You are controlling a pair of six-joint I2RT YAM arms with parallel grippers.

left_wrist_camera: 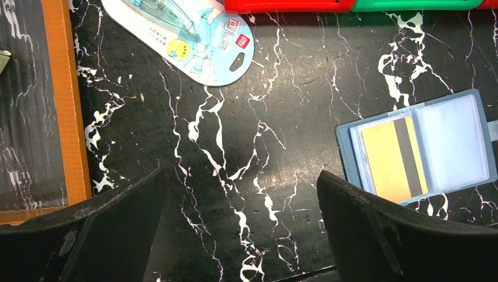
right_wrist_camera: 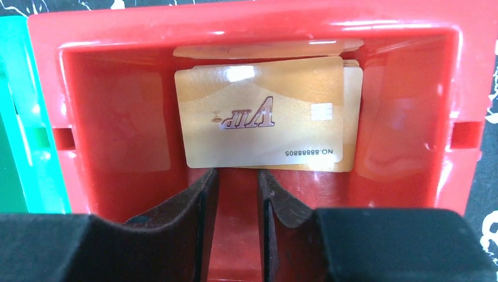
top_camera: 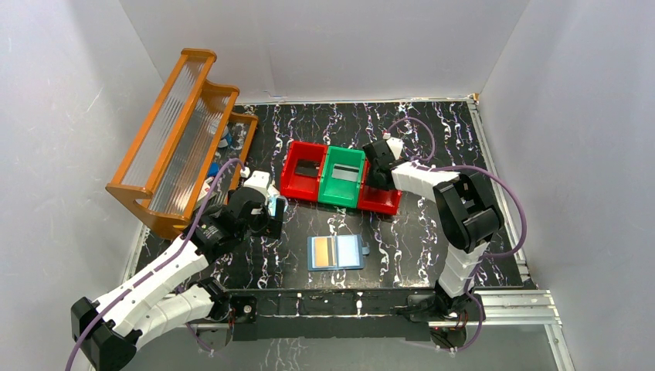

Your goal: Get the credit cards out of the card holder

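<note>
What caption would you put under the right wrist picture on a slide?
Right gripper, jaws slightly apart and empty, hangs over a red bin holding stacked gold cards.

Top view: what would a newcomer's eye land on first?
The red and green bins mid-table, with the right gripper poised over the rightmost red one, where gold cards lie. Nearer the arms, the open blue wallet shows a tan card with a dark stripe.

Bright overhead light, glare, sharp pics
</note>
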